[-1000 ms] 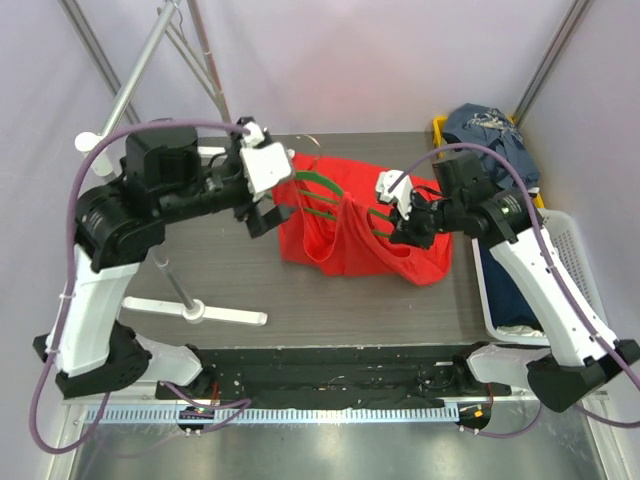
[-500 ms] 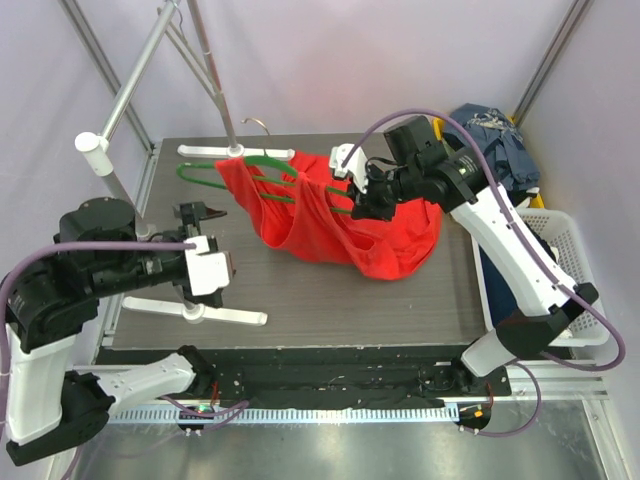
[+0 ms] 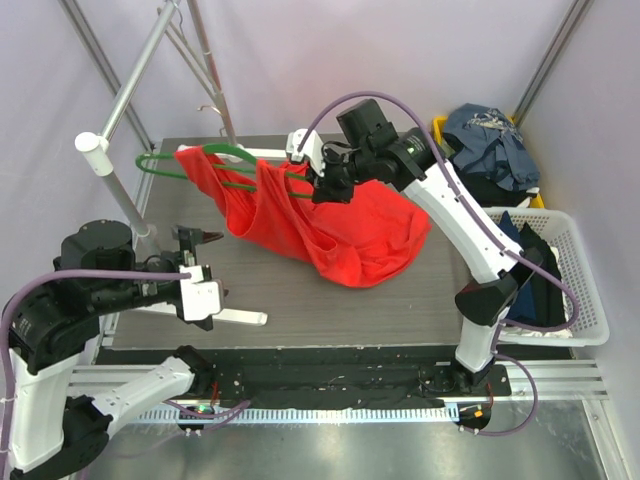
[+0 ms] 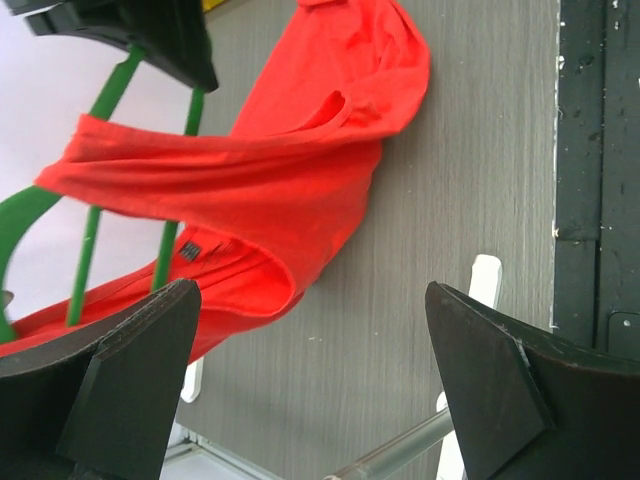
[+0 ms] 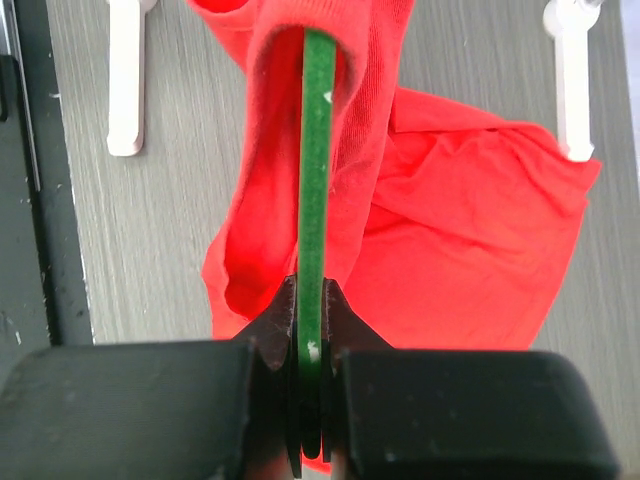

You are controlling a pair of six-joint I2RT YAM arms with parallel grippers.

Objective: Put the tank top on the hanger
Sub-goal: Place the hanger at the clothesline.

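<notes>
The red tank top (image 3: 330, 225) hangs draped over the green hanger (image 3: 165, 166), its lower part bunched on the table. My right gripper (image 3: 325, 186) is shut on the hanger's green bar (image 5: 317, 150) and holds it above the table, with red fabric (image 5: 460, 230) wrapped around the bar just ahead of the fingers. My left gripper (image 3: 198, 238) is open at the near left, apart from the garment. In its wrist view the tank top (image 4: 270, 170) and green bars (image 4: 95, 245) lie well beyond the open gripper (image 4: 312, 340).
A metal clothes rack with slanted poles (image 3: 120, 195) and white base feet (image 3: 225, 316) stands at the left. A white basket (image 3: 575, 300) with dark clothes sits at the right. Blue-grey clothes (image 3: 490, 135) are piled at the back right.
My right arm has raised the hanger with the tank top and carried it left, toward the rack. My left arm has drawn back from the garment to the near left, staying open.
</notes>
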